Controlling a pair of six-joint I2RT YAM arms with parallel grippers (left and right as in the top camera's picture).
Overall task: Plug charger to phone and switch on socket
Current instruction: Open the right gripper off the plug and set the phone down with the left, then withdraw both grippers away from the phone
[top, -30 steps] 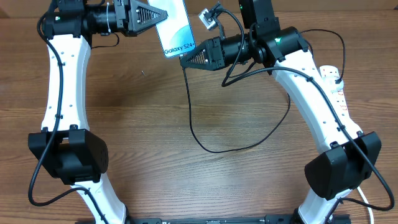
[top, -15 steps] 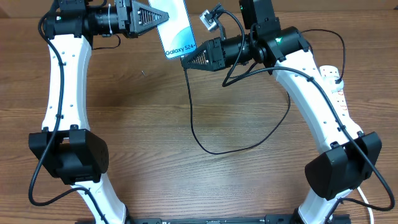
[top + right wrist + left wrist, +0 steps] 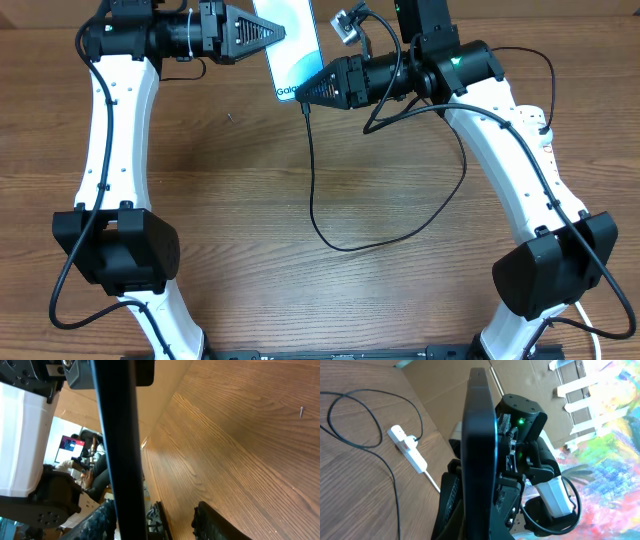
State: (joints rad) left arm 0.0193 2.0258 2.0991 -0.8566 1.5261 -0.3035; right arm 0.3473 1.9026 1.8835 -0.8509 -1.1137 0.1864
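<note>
Overhead: the left gripper [image 3: 283, 33] is clamped shut on the phone [image 3: 300, 58]. The right gripper [image 3: 306, 92] has its tips at the phone's lower edge, and the charger [image 3: 312, 170] hangs from just beneath them. The socket [image 3: 541, 128] lies well apart from both.

Left wrist: the phone stands edge-on between the fingers.

Right wrist: the fingers [image 3: 215, 520] are parted, with the phone's dark edge between them.

Since a second ago the phone has shifted right and the right jaws have opened.
</note>
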